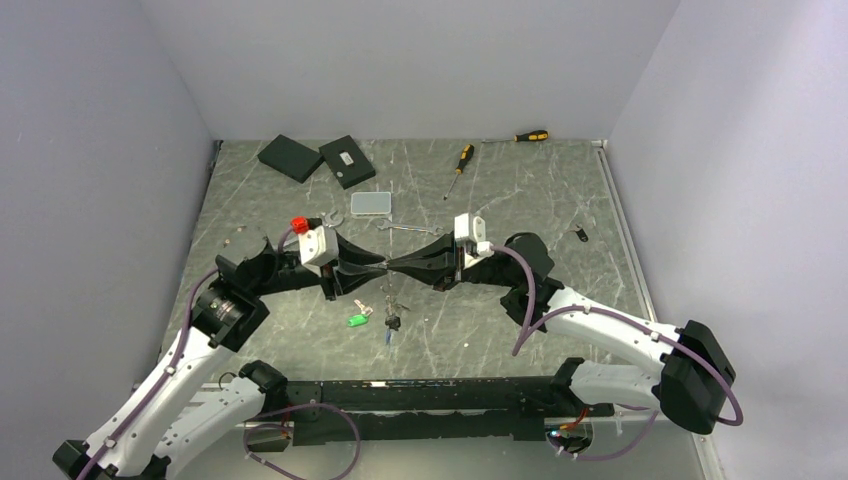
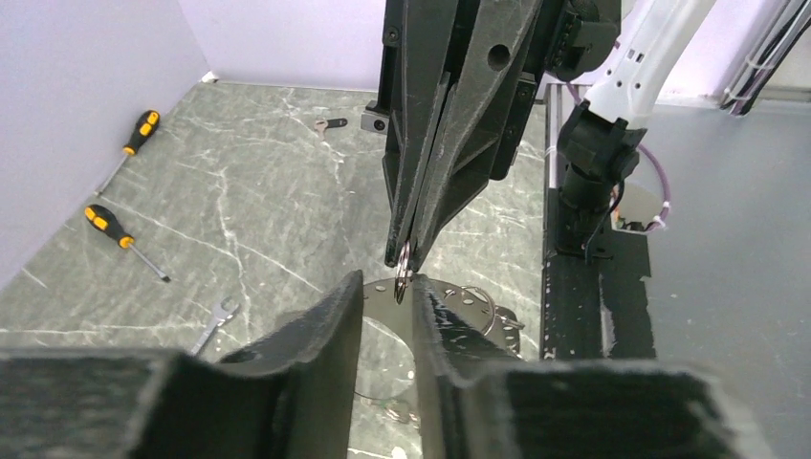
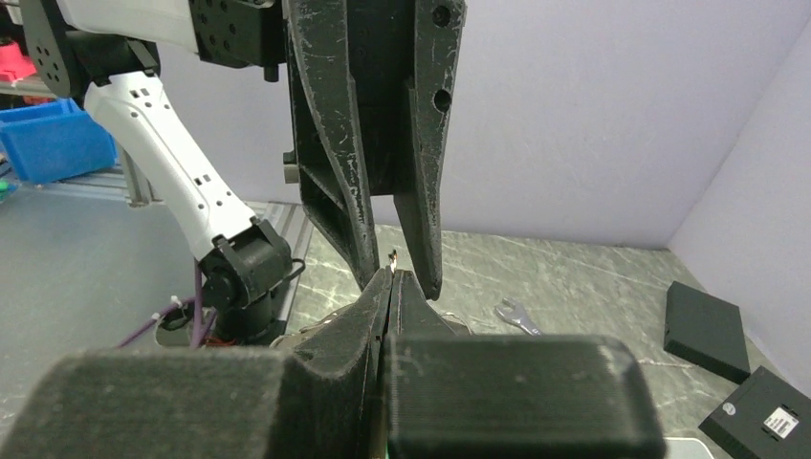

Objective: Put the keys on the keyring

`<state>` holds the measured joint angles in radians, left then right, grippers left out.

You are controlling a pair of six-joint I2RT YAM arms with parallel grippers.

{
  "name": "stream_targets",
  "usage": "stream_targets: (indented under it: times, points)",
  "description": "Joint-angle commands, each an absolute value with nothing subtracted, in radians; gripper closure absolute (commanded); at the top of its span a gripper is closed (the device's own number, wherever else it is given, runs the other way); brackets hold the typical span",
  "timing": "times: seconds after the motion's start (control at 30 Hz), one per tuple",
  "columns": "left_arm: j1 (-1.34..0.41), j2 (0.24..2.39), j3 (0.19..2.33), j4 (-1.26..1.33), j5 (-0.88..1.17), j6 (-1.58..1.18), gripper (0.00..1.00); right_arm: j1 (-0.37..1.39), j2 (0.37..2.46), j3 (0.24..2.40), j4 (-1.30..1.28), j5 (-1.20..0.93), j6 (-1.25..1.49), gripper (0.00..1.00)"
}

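My two grippers meet tip to tip above the middle of the table. The right gripper (image 1: 393, 268) (image 2: 404, 260) (image 3: 394, 273) is shut on a thin silvery bit of metal seen edge-on, apparently the keyring (image 2: 403, 275). Its wire arc (image 2: 490, 308) curves away below. The left gripper (image 1: 381, 268) (image 2: 387, 284) (image 3: 402, 283) is open, its fingers straddling that held bit with a narrow gap. Under the meeting point are the keys: a green-tagged one (image 1: 357, 320), a black-headed one (image 1: 393, 322) and a blue one (image 1: 388, 338). Another key (image 1: 581, 235) lies far right.
Two yellow-and-black screwdrivers (image 1: 461, 160) (image 1: 530, 136) lie at the back. A spanner (image 1: 405, 229) and a clear plastic box (image 1: 370, 204) sit behind the grippers, with two black boxes (image 1: 290, 157) (image 1: 347, 160) at the back left. Walls enclose three sides.
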<state>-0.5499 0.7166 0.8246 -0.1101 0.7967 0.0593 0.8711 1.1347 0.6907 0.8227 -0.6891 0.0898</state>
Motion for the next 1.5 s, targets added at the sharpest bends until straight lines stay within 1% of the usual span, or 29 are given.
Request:
stream_targets:
  times: [0.0, 0.07, 0.13, 0.37, 0.47, 0.6, 0.77, 0.8, 0.93, 1.0, 1.03, 1.13, 1.2, 1.27, 1.3, 1.33, 1.47]
  points:
    - [-0.553, 0.705, 0.816, -0.058, 0.803, 0.021, 0.66, 0.87, 1.099, 0.695, 0.93, -0.679, 0.101, 1.0]
    - [-0.554, 0.699, 0.812, -0.056, 0.799, 0.019, 0.65, 0.87, 1.098, 0.695, 0.933, -0.677, 0.101, 1.0]
    - [-0.554, 0.694, 0.81, -0.056, 0.798, 0.019, 0.67, 0.87, 1.095, 0.694, 0.934, -0.675, 0.101, 1.0]
    - [-0.553, 0.7, 0.812, -0.049, 0.812, 0.016, 0.86, 0.87, 1.101, 0.691, 0.947, -0.68, 0.111, 1.0]
    - [-0.554, 0.702, 0.814, -0.05, 0.817, 0.015, 0.87, 0.87, 1.101, 0.696, 0.937, -0.681, 0.106, 1.0]
    - [-0.552, 0.697, 0.811, -0.046, 0.831, 0.033, 1.0, 0.87, 1.108, 0.695, 0.935, -0.689, 0.11, 1.0]
    - [-0.554, 0.689, 0.825, -0.088, 0.844, 0.081, 1.0, 0.871, 1.129, 0.72, 0.866, -0.735, 0.096, 0.99]
    - [-0.553, 0.695, 0.834, -0.108, 0.838, 0.088, 1.0, 0.87, 1.132, 0.729, 0.83, -0.738, 0.092, 0.94]
    - [-0.554, 0.719, 0.862, -0.173, 0.804, 0.105, 1.0, 0.87, 1.108, 0.726, 0.77, -0.682, 0.071, 0.61]
    - [-0.554, 0.726, 0.868, -0.201, 0.777, 0.117, 1.0, 0.87, 1.086, 0.725, 0.718, -0.628, 0.048, 0.5]
    - [-0.554, 0.728, 0.868, -0.213, 0.762, 0.122, 1.0, 0.87, 1.076, 0.728, 0.681, -0.579, 0.032, 0.47]
    - [-0.554, 0.726, 0.856, -0.224, 0.705, 0.119, 1.0, 0.87, 1.054, 0.739, 0.566, -0.426, 0.009, 0.45]
    - [-0.554, 0.728, 0.84, -0.225, 0.666, 0.11, 1.0, 0.87, 1.037, 0.736, 0.511, -0.264, 0.022, 0.42]
    - [-0.553, 0.733, 0.829, -0.225, 0.625, 0.094, 1.0, 0.869, 1.025, 0.727, 0.464, -0.054, 0.064, 0.38]
    - [-0.554, 0.737, 0.824, -0.222, 0.605, 0.088, 1.0, 0.868, 1.023, 0.726, 0.438, 0.046, 0.087, 0.34]
    - [-0.554, 0.738, 0.817, -0.217, 0.585, 0.086, 1.0, 0.863, 1.023, 0.73, 0.397, 0.13, 0.106, 0.32]
    - [-0.551, 0.723, 0.804, -0.211, 0.456, 0.082, 1.0, 0.839, 1.049, 0.792, 0.169, 0.357, 0.151, 0.27]
